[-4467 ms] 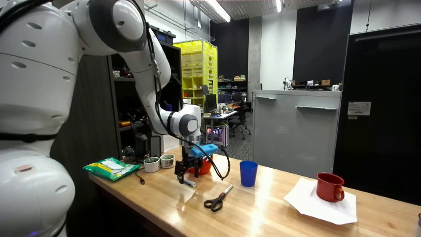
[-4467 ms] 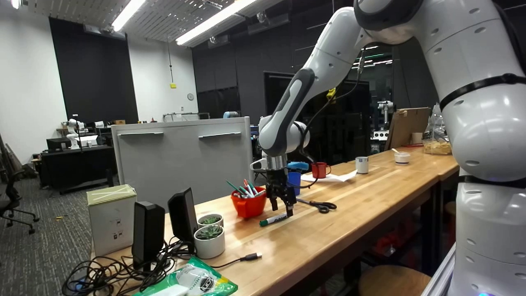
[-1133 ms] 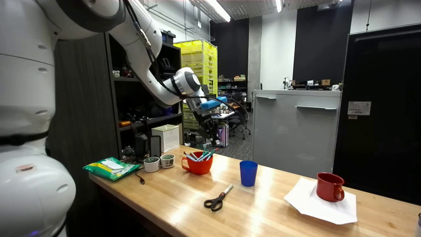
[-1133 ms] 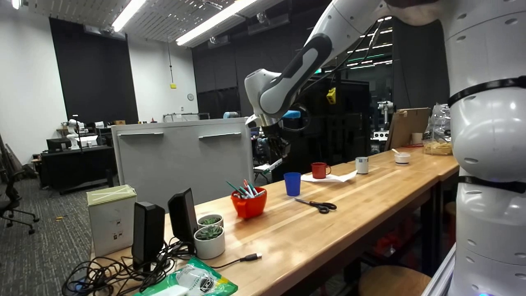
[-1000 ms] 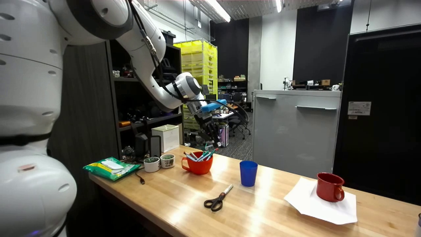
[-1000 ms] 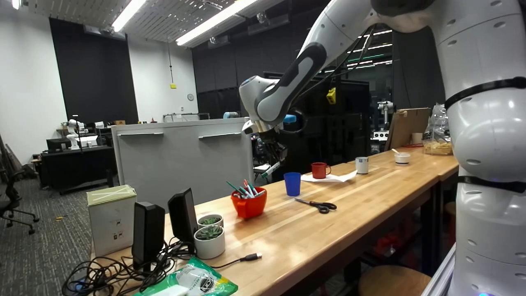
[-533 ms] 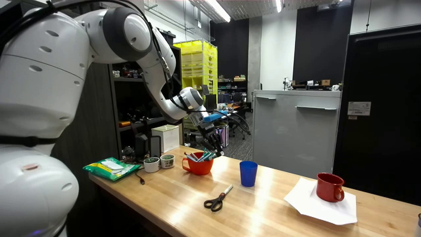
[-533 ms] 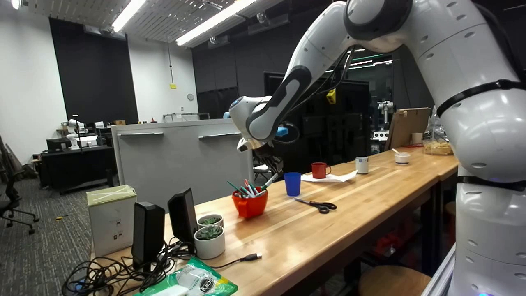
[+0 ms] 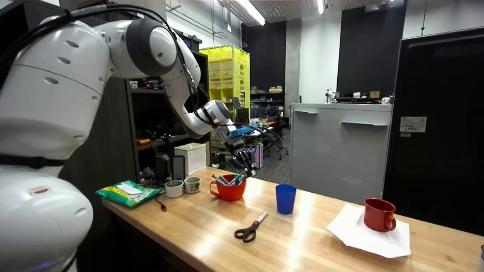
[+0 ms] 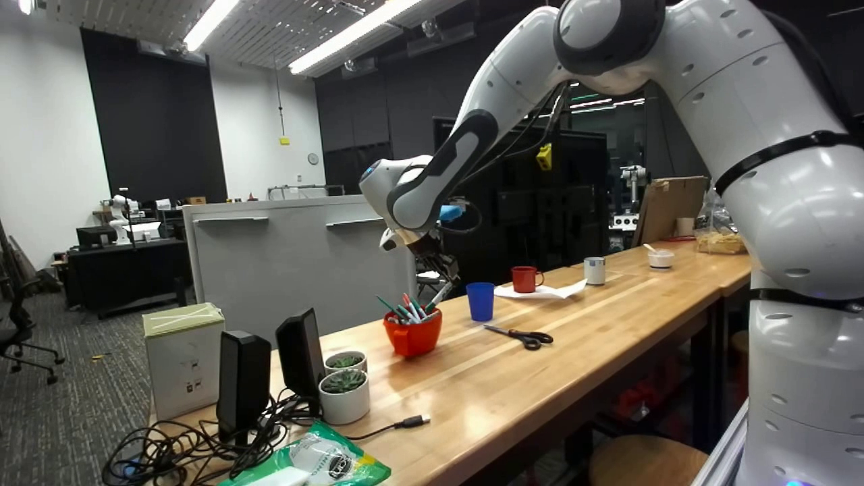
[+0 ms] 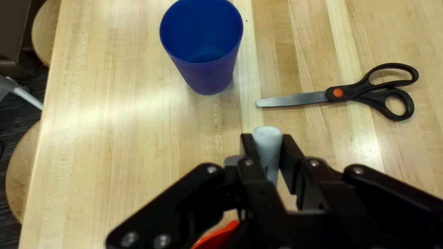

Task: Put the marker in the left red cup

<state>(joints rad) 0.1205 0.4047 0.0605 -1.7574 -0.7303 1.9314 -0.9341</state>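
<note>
End effector (image 11: 266,145) — marker (image 10: 441,295) clamped — lower than a second ago, at red cup (image 10: 413,337)

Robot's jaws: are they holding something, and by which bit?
A marker: the jaws are shut on it near its white end, and its green end slants down toward the left red cup.

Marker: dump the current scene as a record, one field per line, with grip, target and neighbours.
marker: tilted, green end lower
gripper: closed on the marker
target: red cup, upright on the table, holding pens
marker to cup: lower end at the cup's mouth in both exterior views; how far inside, if at all, cannot tell
release: not yet
scissors: flat on the table, blades closed
blue cup: upright, apart from the scissors
red mug: upright on white paper
</note>
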